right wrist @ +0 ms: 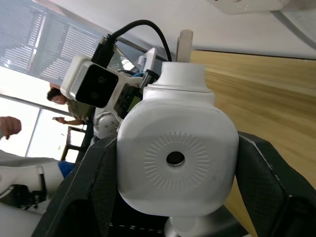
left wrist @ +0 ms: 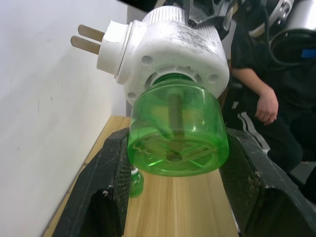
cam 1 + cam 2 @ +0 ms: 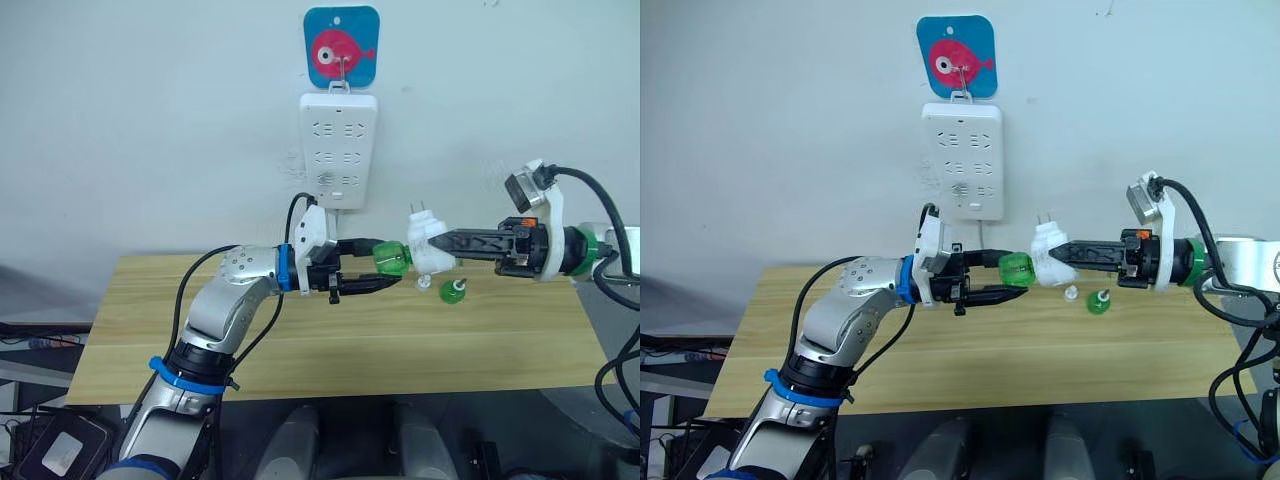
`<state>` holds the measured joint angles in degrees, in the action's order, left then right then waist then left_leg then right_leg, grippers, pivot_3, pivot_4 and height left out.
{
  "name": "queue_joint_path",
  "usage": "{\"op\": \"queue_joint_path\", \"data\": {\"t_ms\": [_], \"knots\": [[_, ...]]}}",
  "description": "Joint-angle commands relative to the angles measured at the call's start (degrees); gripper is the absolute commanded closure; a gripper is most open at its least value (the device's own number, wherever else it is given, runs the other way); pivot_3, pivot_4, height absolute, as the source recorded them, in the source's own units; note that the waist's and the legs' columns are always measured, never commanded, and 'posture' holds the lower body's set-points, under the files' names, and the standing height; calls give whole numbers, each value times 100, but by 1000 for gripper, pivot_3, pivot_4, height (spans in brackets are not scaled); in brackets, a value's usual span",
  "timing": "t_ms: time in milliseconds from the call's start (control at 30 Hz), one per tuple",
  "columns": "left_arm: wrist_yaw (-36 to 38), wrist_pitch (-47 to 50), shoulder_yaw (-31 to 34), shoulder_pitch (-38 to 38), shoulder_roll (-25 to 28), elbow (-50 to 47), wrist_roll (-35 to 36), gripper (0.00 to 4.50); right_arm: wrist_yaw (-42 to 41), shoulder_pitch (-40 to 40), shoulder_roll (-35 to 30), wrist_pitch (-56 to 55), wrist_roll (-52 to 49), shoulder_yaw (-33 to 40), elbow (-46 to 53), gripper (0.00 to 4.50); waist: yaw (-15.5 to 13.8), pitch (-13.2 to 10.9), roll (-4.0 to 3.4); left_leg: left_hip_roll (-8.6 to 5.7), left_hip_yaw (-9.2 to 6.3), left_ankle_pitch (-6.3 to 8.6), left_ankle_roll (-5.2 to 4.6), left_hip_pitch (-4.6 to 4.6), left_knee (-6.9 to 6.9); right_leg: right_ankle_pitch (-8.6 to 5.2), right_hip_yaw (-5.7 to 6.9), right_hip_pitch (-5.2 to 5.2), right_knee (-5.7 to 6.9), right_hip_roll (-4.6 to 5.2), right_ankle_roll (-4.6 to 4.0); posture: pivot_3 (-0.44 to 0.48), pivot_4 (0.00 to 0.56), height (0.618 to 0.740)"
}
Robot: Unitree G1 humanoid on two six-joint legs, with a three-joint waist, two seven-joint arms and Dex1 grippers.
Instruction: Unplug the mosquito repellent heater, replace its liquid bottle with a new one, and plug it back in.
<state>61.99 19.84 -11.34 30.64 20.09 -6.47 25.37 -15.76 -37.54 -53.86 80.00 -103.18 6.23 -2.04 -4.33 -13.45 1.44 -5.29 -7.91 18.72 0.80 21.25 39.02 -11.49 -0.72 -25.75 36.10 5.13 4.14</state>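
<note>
Already unplugged: mosquito repellent heater (image 3: 430, 245) held in mid-air over the wooden table (image 3: 340, 350), prongs up and free of the power strip (image 3: 338, 150) on the white wall under a blue fish hook plate (image 3: 341, 46). Right gripper (image 3: 448, 243) clamped on the heater body; left gripper (image 3: 385, 270) closed around the green bottle (image 3: 392, 259) seated in the heater's base. Whether mid-removal or mid-fitting cannot be told. On the table beyond, a second green bottle (image 3: 454, 292) and a small white cap (image 3: 423, 285).

From the left wrist: black fingers (image 2: 106, 192) either side of the bottle, bottle neck in the heater, a seated person (image 2: 266, 106) behind.

From the right wrist: heater's round face gripped at both sides, windows and another person (image 1: 69, 106) behind. Replugging not yet done.
</note>
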Motion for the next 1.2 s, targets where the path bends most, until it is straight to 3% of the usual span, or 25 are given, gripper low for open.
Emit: {"op": "queue_joint_path", "data": {"t_ms": [33,300,333,433,733,867,967,1067,1200], "knots": [[46,-98,-116,198,-125,-176,30,2279,61,-199,13,-20,-110,-199,604,1488,2,0,0,0,0,0,0,0,0,0,0,0,0,0,0,95,227,740],[95,-141,-62,175,-215,-101,28,2279,351,-83,-48,-193,-378,-346,637,1488,7,0,0,0,0,0,0,1,0,0,0,0,-1,0,0,86,232,740],[104,-150,-45,165,-203,-81,27,2279,351,-70,-70,-198,-394,-346,613,764,8,0,0,0,0,0,0,0,0,0,0,0,-1,0,0,86,232,740],[102,-180,0,165,-189,-29,-17,2279,340,-28,-170,-218,-483,-381,607,41,12,0,0,0,0,0,0,2,1,0,1,1,-2,1,0,86,234,740],[-119,-262,96,277,-297,140,-38,2279,134,632,-688,-75,-958,-686,1137,41,8,0,0,1,-4,0,0,3,1,0,2,0,-2,1,0,90,236,740],[-139,-278,155,324,-262,203,-10,2279,-554,1039,-991,69,-292,-387,1380,41,1,0,0,0,-4,0,-1,4,2,2,1,-1,-3,1,3,98,238,740],[-72,-232,159,258,-170,154,21,2279,-1257,1095,-1149,-350,1131,-243,945,646,7,0,0,-1,2,0,-2,2,4,4,1,3,-2,-2,6,97,236,740],[58,-106,141,150,-46,23,132,2279,-1830,876,-1134,-945,2449,-405,428,1693,31,0,0,-1,12,0,-3,-2,5,5,-3,2,-1,-6,9,97,236,740],[267,201,117,64,155,-256,386,2279,-2211,399,-665,-1238,3346,-525,-109,3283,101,0,0,4,14,0,-2,0,1,5,-2,-2,-2,-10,8,97,236,740]]}}
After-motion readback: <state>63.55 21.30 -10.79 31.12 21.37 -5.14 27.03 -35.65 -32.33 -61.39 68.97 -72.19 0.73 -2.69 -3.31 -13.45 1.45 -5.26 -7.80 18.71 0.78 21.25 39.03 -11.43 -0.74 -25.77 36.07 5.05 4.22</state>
